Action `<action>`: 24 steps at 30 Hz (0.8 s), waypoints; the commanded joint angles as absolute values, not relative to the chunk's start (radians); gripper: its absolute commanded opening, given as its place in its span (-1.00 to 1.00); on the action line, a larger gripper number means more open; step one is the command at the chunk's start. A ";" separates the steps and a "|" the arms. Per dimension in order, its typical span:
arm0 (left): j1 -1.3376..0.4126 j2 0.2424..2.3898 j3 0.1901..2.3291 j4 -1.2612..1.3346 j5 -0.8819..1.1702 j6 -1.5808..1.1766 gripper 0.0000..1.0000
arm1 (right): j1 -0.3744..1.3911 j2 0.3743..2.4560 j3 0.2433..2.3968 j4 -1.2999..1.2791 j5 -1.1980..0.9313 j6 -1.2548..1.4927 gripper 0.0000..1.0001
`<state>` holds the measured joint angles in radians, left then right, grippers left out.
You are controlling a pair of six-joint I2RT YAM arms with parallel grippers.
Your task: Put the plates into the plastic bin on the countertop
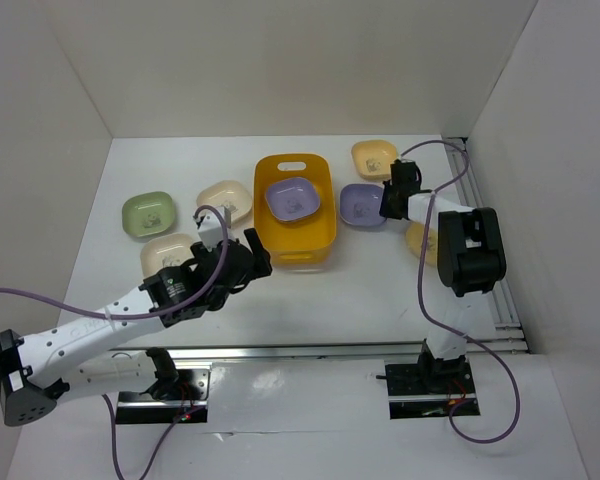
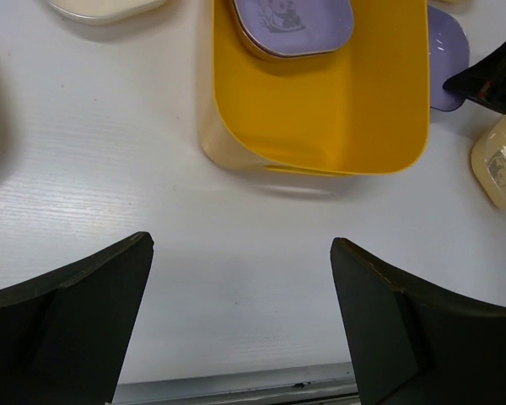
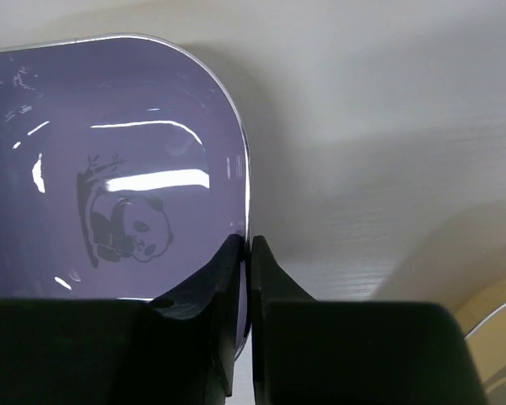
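Fingers of the right gripper were pinched on the rim of the lilac plate, plastic bin just left of it, yellow plate close on its right. Meanwhile the left gripper gaped wide, facing the bin.

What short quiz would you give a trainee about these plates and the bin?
1. True or false: the yellow bin holds a lilac plate.
2. Which arm pinches the rim of the other lilac plate? A: left. B: right.
3. Seen from overhead, what colour is the plate farthest to the left?

Key:
1. True.
2. B: the right gripper is closed on its rim.
3. Green: it is the green plate.
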<state>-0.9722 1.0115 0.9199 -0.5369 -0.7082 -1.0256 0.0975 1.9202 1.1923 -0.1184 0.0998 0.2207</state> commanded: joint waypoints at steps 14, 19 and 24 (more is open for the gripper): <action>-0.977 0.985 0.913 -0.615 -0.785 -1.077 1.00 | 0.182 1.668 1.322 -0.357 0.357 0.258 -1.00; -0.977 0.985 0.913 -0.646 -0.807 -1.097 1.00 | 0.279 1.560 1.416 -0.388 0.541 0.304 -1.00; -0.977 0.985 0.923 -0.670 -0.807 -1.106 1.00 | 0.377 1.559 1.525 -0.376 0.584 0.304 -1.00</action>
<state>-0.9722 1.0004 0.9199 -0.6552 -0.7757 -1.0817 0.3393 1.5757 1.4582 -0.3813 0.5007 0.2825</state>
